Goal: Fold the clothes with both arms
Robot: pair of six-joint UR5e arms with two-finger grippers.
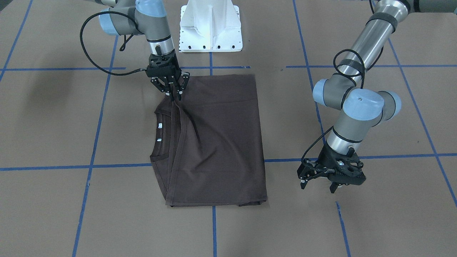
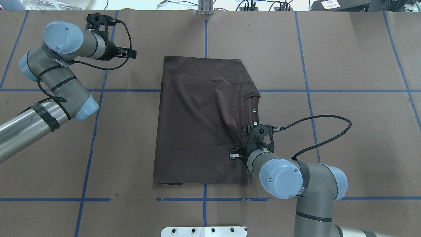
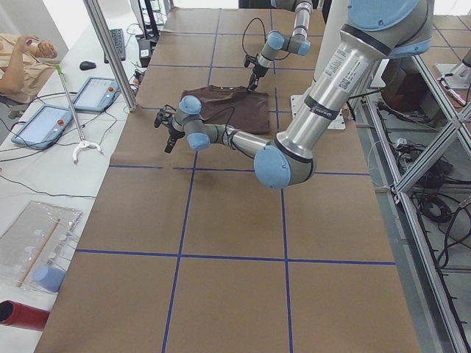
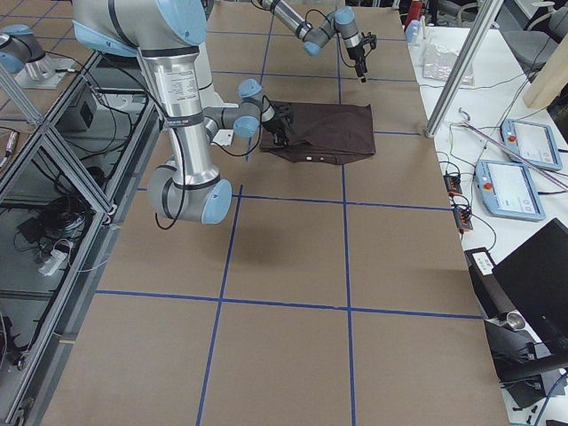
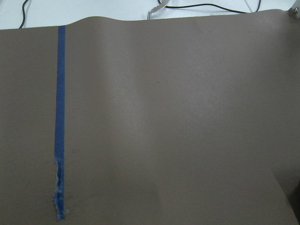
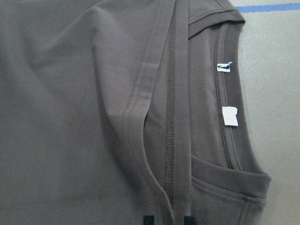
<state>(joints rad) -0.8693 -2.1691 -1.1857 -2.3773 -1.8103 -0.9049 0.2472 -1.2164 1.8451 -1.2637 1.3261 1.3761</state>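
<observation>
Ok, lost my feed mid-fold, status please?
Right tool part open at shirt edge near the collar. Left tool open, off to the shirt's side. Nothing seen in the way.

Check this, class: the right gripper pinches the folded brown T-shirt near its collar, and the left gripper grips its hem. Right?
No. The left gripper grips nothing: it hangs open over bare table, apart from the T-shirt, as the exterior front-facing view shows. The right gripper does not yet pinch the fold near the collar.
</observation>
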